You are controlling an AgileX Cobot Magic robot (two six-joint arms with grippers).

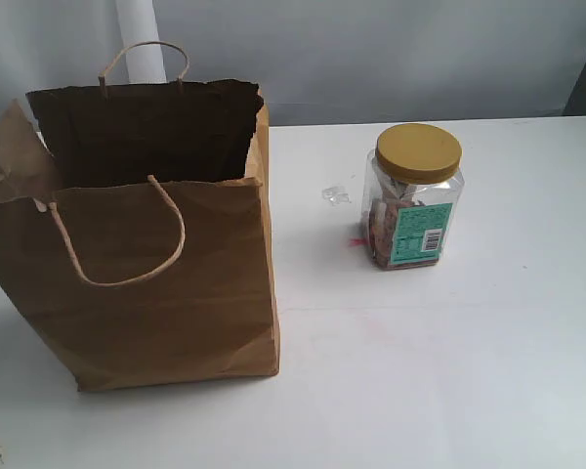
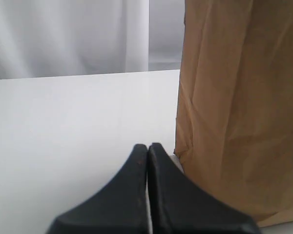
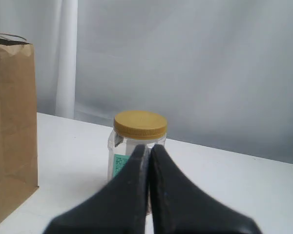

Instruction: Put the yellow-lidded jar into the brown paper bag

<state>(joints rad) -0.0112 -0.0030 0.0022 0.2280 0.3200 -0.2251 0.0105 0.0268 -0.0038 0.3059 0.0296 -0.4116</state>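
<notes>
The yellow-lidded jar (image 1: 415,195) stands upright on the white table, right of the brown paper bag (image 1: 137,254), with a gap between them. The bag stands open at the top, dark inside, its back cord handle up, the front one hanging down. Neither gripper shows in the exterior view. In the right wrist view my right gripper (image 3: 149,147) is shut and empty, its tips in front of the jar (image 3: 136,139), apart from it. The bag's side (image 3: 12,117) shows at that view's edge. My left gripper (image 2: 148,146) is shut and empty, low over the table beside the bag's creased wall (image 2: 239,112).
A small clear bit of plastic (image 1: 335,195) lies on the table (image 1: 449,371) between bag and jar. A faint red mark (image 1: 355,241) sits by the jar's base. A pale curtain backs the table.
</notes>
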